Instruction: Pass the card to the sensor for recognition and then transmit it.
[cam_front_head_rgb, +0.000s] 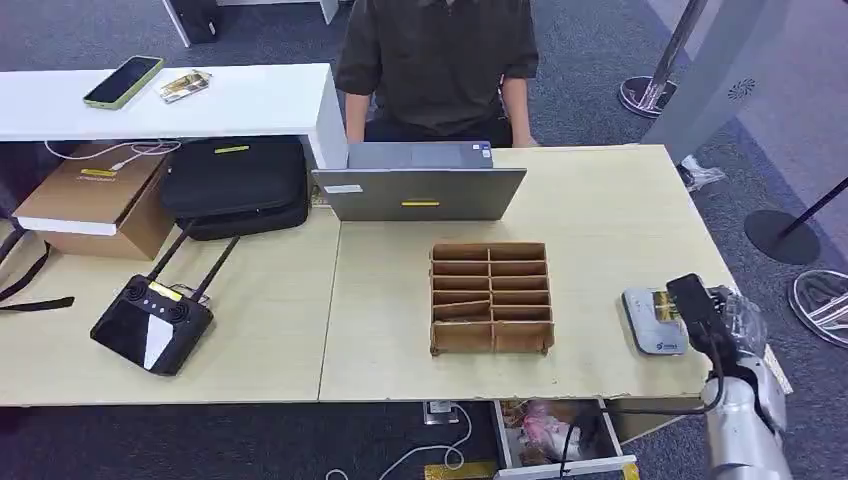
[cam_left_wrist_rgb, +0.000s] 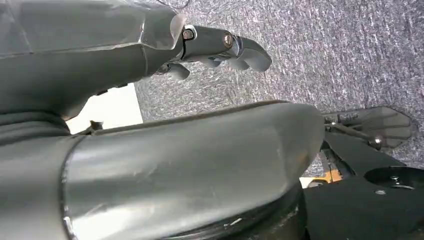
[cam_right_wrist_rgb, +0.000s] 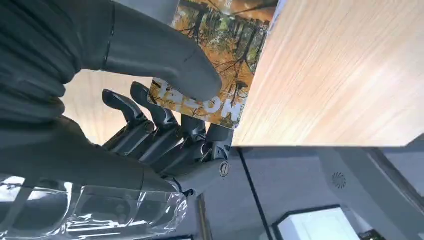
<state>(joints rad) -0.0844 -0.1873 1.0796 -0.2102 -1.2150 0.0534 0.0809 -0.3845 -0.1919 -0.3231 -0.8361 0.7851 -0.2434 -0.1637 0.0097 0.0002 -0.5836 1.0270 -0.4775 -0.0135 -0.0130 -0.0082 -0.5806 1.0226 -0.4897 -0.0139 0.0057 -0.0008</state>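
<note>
Head view looks down on the table; wrist views sit close.

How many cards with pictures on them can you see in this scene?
2. One card is pinched in the robot's right hand over the grey sensor at the desk's right edge. Another card lies on the white table beside a phone. The wooden organizer could hide more.

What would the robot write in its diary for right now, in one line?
right hand holds card over sensor | left hand idle
</note>
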